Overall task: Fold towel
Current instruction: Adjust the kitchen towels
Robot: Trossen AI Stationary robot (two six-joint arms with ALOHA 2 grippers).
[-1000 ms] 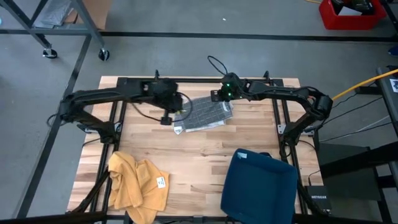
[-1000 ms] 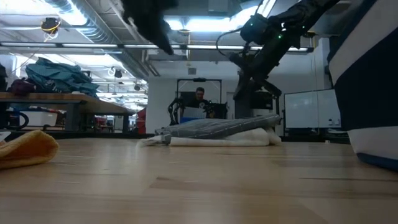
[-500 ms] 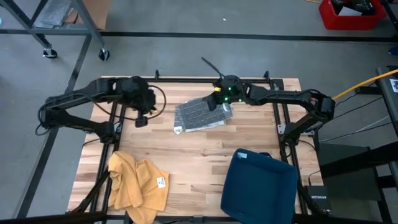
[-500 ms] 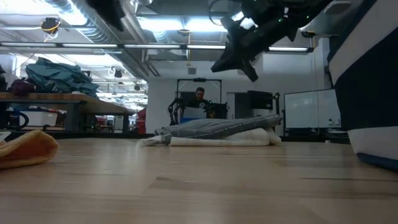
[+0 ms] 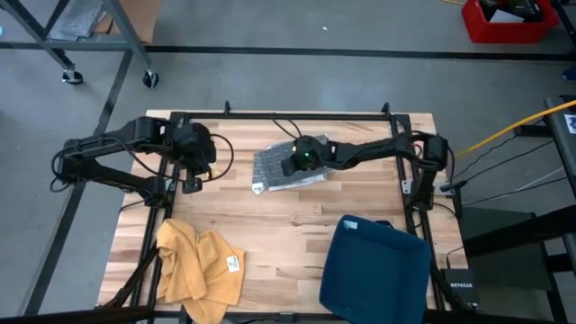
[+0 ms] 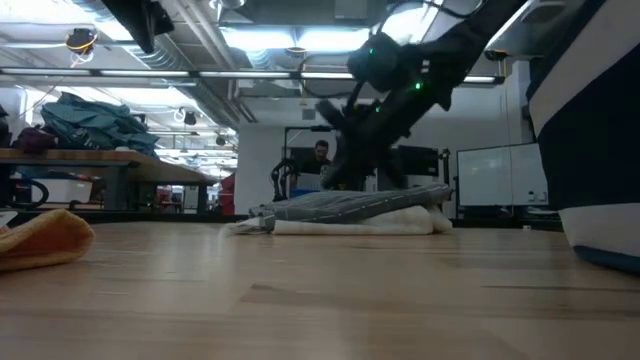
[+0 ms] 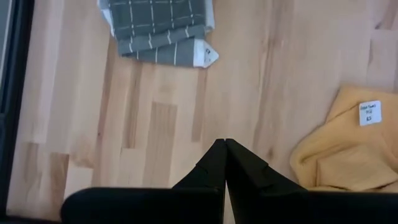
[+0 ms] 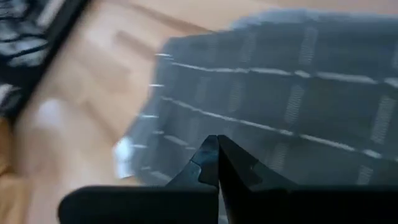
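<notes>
Both pairs of jaws are seen pressed together, with nothing held. The right gripper (image 5: 290,164) is positioned just above the folded grey towel (image 5: 279,167) at the table's (image 5: 297,216) far middle; the left gripper (image 5: 192,184) is held well apart, over the left side.

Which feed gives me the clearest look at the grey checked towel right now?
The left wrist view: the grey checked towel lies folded, uncovered, its white tag showing. In the high view the right gripper hangs over part of it. The low view shows it only edge-on, as a flat stack. The right wrist view is close and blurred.
</notes>
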